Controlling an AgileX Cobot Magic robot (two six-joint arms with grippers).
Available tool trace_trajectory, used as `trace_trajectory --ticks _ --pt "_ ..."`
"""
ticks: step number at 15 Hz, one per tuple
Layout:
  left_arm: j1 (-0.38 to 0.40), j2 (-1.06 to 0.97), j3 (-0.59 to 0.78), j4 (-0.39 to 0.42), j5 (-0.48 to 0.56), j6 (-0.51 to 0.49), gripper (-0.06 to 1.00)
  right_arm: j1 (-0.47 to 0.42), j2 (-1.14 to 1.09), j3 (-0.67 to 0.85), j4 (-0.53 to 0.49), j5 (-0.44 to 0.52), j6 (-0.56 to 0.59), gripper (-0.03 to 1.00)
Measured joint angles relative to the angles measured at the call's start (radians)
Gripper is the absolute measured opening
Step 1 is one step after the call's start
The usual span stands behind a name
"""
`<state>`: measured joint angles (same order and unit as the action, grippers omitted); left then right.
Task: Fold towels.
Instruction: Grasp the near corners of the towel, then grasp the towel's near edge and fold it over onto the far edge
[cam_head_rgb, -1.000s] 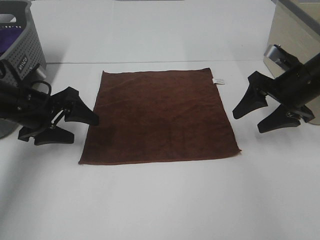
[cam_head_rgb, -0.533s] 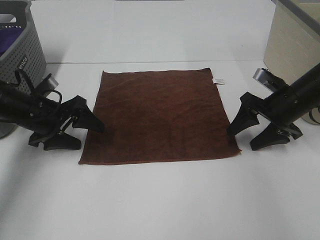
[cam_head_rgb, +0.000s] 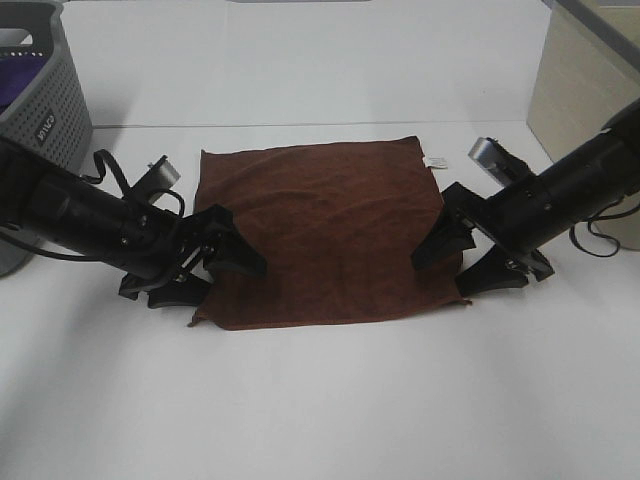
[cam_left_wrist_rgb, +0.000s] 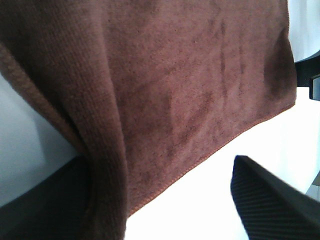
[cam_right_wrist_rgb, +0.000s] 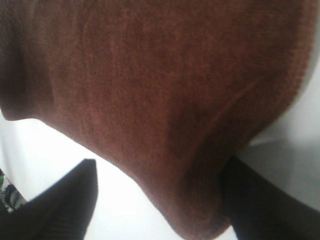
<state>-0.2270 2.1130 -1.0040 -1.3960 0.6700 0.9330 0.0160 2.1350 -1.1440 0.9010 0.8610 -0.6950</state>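
Note:
The dark reddish-brown towel (cam_head_rgb: 325, 235) lies spread on the white table (cam_head_rgb: 330, 400), its side edges bunched inward; a small white tag (cam_head_rgb: 437, 161) marks the far right corner. My left gripper (cam_head_rgb: 232, 278) is open at the towel's front left corner, one finger on top of the cloth and one outside it. In the left wrist view the towel (cam_left_wrist_rgb: 175, 90) drapes over one finger, and the gripper (cam_left_wrist_rgb: 160, 165) gapes wide. My right gripper (cam_head_rgb: 438, 276) is open astride the front right edge. In the right wrist view a fold of towel (cam_right_wrist_rgb: 165, 100) bulges between the open gripper (cam_right_wrist_rgb: 160, 162).
A grey perforated basket (cam_head_rgb: 45, 105) holding a purple cloth (cam_head_rgb: 12, 88) stands at the far left. A beige box (cam_head_rgb: 585, 90) sits at the far right. Black cables trail behind both arms.
Both grippers have moved inward and lower, from beside the towel onto its front corners. The towel's side edges have been pushed in and the cloth now looks narrower and rumpled.

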Motion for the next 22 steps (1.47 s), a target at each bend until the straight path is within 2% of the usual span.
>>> trace_trajectory --ticks 1,2,4,5,6,7,10,12,16,18,22 --pt "-0.003 0.000 0.000 0.000 -0.012 -0.004 0.68 0.011 0.003 0.000 0.008 -0.007 0.007 0.61" --pt "-0.005 0.003 0.000 0.004 -0.028 -0.015 0.57 0.009 0.006 0.000 0.003 -0.018 0.015 0.49" --pt "-0.005 0.016 0.003 0.022 -0.060 -0.027 0.18 0.003 0.017 0.001 -0.019 -0.033 0.036 0.22" --pt "-0.005 0.019 0.005 0.032 -0.066 -0.028 0.04 0.001 0.019 0.002 -0.027 -0.033 0.041 0.08" --pt "-0.005 0.019 0.005 0.046 -0.066 -0.038 0.01 0.001 0.022 0.002 -0.031 -0.026 0.051 0.00" --pt "-0.005 0.012 0.005 0.072 -0.066 -0.067 0.01 0.001 0.022 0.002 -0.041 -0.009 0.066 0.00" --pt "-0.005 -0.043 0.012 0.268 -0.084 -0.213 0.01 0.002 -0.013 0.048 -0.050 0.020 0.088 0.00" --pt "-0.008 -0.088 0.038 0.344 -0.055 -0.303 0.01 0.018 -0.083 0.112 -0.048 0.021 0.102 0.00" --pt "-0.009 -0.156 0.201 0.374 -0.018 -0.333 0.01 0.090 -0.199 0.299 -0.064 -0.010 0.145 0.00" --pt "-0.009 -0.197 0.233 0.383 -0.007 -0.334 0.01 0.106 -0.226 0.351 -0.066 -0.035 0.168 0.00" --pt "-0.009 -0.210 0.146 0.413 0.008 -0.337 0.01 0.106 -0.237 0.228 -0.124 -0.020 0.215 0.00"
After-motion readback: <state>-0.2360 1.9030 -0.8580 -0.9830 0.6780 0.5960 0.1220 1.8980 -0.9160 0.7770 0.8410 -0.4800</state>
